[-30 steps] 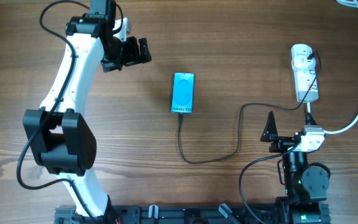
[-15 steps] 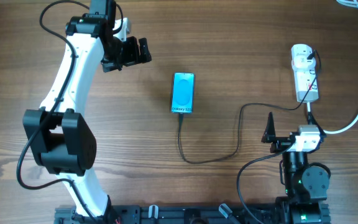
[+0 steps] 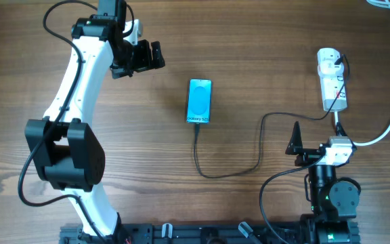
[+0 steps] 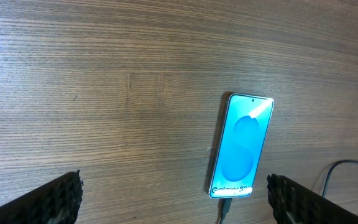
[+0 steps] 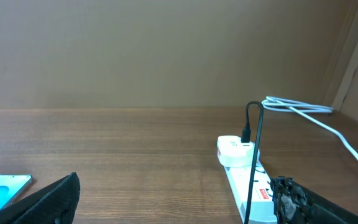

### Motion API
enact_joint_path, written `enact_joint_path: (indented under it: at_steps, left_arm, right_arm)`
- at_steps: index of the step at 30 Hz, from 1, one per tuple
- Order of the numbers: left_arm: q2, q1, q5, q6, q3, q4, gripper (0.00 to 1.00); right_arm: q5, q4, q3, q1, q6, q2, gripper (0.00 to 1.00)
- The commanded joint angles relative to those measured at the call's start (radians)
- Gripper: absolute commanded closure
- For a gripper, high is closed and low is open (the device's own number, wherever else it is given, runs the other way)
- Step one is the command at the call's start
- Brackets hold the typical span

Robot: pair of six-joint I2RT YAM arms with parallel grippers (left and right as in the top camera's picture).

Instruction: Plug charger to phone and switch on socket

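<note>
Snagging looms: left pincer point(image 3: 158, 56) and right pincer point(image 5: 176, 186) both gape empty; reaching the socket point(image 3: 332, 80) could drag the charger point(image 3: 261, 146) off the phone point(image 3: 200, 101)

You'll find the phone point(image 3: 200, 101) lying flat at centre, teal screen up, black text at its near edge. The thin black charger point(image 3: 229, 173) meets that edge, loops near and rightward, then runs to the white socket point(image 3: 332, 85), far right.

phone point(image 3: 200, 101): 1 | charger point(image 3: 261, 142): 1 | socket point(image 3: 332, 88): 1 | white cord point(image 5: 298, 107): 1 | arms point(image 3: 80, 74) point(image 3: 323, 183): 2
</note>
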Motion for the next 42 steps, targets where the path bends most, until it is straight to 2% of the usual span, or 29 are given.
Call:
enact_joint_path:
  at_steps: [1, 20, 24, 29, 33, 36, 40, 42]
  left_arm:
    - [0.008, 0.004, -0.01, -0.005, 0.0, 0.0, 0.0]
    - [0.003, 0.0, -0.01, 0.007, 0.0, 0.0, 0.0]
    - [-0.082, -0.004, -0.09, 0.006, -0.013, 0.0, 0.0]
    - [-0.323, -0.011, -0.156, 0.006, -0.292, 0.135, 0.0]
    - [-0.515, -0.011, -0.206, 0.006, -0.402, 0.108, 0.0]
    - [-0.642, -0.011, -0.207, 0.005, -0.488, 0.095, 0.0]
    - [-0.838, -0.011, -0.158, 0.005, -0.778, 0.243, 0.0]
    - [-0.924, -0.01, -0.159, 0.005, -0.855, 0.244, 0.0]
  right_arm:
    - [0.002, 0.005, -0.003, -0.004, 0.018, -0.016, 0.0]
    - [0.002, 0.005, -0.003, -0.004, 0.018, -0.016, 0.0]
    - [0.002, 0.005, -0.003, -0.004, 0.019, -0.016, 0.0]
    - [0.002, 0.005, -0.003, -0.004, 0.018, -0.016, 0.0]
    - [0.002, 0.005, -0.003, -0.004, 0.018, -0.016, 0.0]
    - [0.002, 0.005, -0.003, -0.004, 0.018, -0.016, 0.0]
    - [0.002, 0.005, -0.003, -0.004, 0.018, -0.016, 0.0]
    - [0.002, 0.005, -0.003, -0.004, 0.018, -0.016, 0.0]
